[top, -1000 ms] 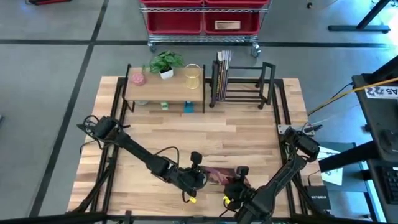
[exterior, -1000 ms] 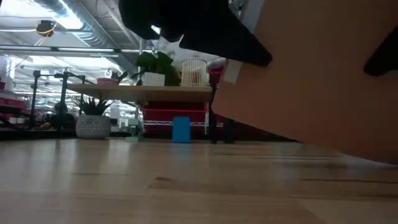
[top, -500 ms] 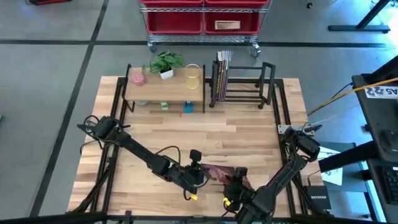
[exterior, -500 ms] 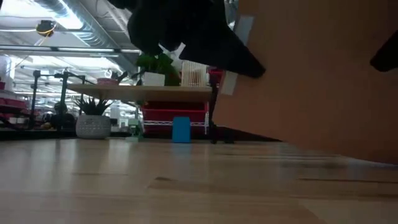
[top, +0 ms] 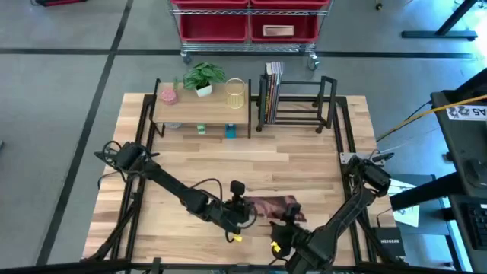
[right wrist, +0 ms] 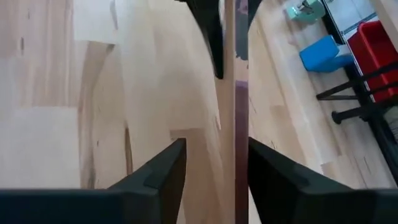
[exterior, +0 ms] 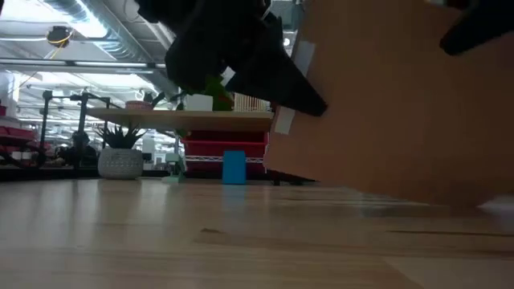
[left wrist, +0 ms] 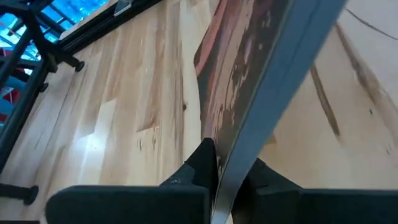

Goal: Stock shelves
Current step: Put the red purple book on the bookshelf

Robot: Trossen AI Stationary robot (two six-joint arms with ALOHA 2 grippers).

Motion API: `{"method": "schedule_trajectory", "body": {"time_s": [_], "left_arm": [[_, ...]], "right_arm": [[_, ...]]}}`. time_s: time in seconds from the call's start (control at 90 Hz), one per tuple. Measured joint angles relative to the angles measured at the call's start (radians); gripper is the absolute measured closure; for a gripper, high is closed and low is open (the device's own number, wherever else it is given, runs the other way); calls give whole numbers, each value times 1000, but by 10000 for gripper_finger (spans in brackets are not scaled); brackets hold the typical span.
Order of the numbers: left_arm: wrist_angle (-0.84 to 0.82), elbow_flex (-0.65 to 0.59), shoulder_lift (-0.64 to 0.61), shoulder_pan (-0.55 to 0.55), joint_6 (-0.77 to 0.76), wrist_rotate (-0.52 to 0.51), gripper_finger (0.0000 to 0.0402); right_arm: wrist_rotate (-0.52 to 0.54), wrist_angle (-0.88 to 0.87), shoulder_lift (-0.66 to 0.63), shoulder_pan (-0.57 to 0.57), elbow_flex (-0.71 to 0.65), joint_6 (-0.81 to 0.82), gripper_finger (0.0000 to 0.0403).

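Left tool (top: 242, 207): clamped on a thin book (top: 271, 206) at its edge.
Right tool (top: 293, 218): fingers apart, straddling the book's other edge.
Surface (top: 289, 164): open wood ahead of both tools.
Shelves: wood-topped shelf (top: 202, 109) and black book rack (top: 297, 100), far beyond.

At the near edge of the bench (top: 304, 164), the left claw (top: 242, 204) and the right claw (top: 293, 217) meet at a reddish-brown book (top: 270, 205) between them. At the far side stand a wood-topped shelf (top: 199, 114) bearing a potted plant (top: 203, 78), and to its right a black rack (top: 300, 103) with books (top: 272, 84) at its left end.
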Motion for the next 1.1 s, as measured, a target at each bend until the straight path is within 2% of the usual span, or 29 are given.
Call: {"method": "schedule_trajectory", "body": {"time_s": [0.144, 0.356, 0.422, 0.533, 0.589, 0.844, 0.967, 1.1], "left_arm": [[-5, 0, 0, 0, -9, 0, 401], [-12, 0, 0, 0, -21, 2, 401], [-17, 1, 0, 0, -31, 6, 401], [-27, 1, 0, 0, -33, -2, 401], [-41, 0, 0, -1, -33, -7, 401], [-42, 0, 0, 0, -41, -11, 401], [-43, 0, 0, 0, -43, -12, 401], [-60, 0, 0, 2, -52, -12, 401]], "right_arm": [[-47, -22, 0, -38, 0, 0, 301], [-139, -50, 0, -63, -1, 0, 385], [-141, -56, 0, -60, -1, 1, 395], [-158, -55, 1, -56, -1, 4, 374], [-183, -56, 1, -54, -1, 4, 356], [-178, -47, 2, -53, -1, 5, 268], [-149, -41, 2, -53, -1, 6, 261], [-117, -48, 2, -53, 27, 0, 277]]}}
